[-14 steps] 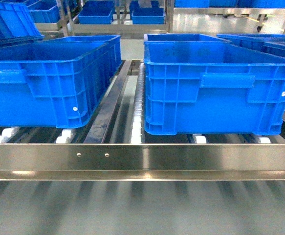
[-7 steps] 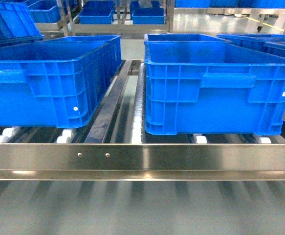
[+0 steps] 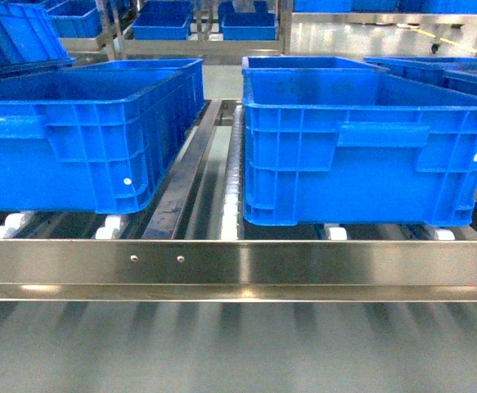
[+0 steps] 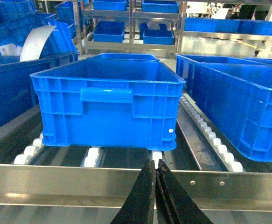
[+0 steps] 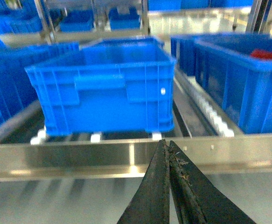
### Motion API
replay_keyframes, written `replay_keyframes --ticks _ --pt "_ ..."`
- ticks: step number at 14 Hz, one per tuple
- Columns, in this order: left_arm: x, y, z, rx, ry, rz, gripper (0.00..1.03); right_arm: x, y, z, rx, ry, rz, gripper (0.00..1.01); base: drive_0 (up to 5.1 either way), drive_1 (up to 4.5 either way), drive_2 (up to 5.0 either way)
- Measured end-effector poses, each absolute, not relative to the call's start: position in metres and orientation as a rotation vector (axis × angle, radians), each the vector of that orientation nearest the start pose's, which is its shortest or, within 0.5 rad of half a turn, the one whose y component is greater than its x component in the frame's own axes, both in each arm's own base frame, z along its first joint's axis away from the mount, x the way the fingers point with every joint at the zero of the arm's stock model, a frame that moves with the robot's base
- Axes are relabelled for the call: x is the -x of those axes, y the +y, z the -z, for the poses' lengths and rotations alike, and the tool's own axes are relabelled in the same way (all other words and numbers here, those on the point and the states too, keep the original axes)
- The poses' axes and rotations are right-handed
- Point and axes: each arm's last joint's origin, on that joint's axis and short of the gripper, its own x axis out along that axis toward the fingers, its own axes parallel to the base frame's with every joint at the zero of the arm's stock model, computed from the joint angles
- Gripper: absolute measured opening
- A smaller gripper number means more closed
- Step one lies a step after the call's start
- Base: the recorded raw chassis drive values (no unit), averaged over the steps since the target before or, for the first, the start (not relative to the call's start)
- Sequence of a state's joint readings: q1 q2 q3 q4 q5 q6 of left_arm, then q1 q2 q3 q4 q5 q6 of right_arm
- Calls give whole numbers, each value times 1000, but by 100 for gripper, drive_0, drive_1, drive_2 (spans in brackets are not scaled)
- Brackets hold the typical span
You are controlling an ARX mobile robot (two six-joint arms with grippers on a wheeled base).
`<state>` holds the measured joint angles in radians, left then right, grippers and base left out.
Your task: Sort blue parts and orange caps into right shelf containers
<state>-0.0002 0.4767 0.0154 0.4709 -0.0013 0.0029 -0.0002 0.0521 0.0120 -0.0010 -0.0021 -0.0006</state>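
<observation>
No blue parts or orange caps show in any view. Two right shelf containers stand side by side on the shelf: a left crate (image 3: 83, 139) and a right crate (image 3: 361, 155), both empty as far as their insides show. Neither gripper appears in the head view. In the left wrist view my left gripper (image 4: 155, 162) is shut with nothing in it, in front of the shelf rail (image 4: 70, 179) and the left crate (image 4: 108, 107). In the right wrist view my right gripper (image 5: 166, 142) is also shut and empty, before the rail (image 5: 80, 156) and the right crate (image 5: 103, 91).
White roller tracks (image 3: 230, 188) run between the crates behind the steel front rail (image 3: 238, 266). More blue crates flank them (image 4: 247, 107). One crate at the far right (image 5: 238, 88) holds something red (image 5: 268, 53), too blurred to name. Further racks stand behind.
The crates sit a few pixels further right in the head view than before. Both my grippers have moved; nothing else has changed.
</observation>
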Motion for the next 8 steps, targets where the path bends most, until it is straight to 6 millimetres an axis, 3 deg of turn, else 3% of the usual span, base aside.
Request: replay_keyframes --ticks 8 --pt "-112 0 -172 -3 -17 0 2 -97 0 -167 0 -2 0 2 0 0 0"
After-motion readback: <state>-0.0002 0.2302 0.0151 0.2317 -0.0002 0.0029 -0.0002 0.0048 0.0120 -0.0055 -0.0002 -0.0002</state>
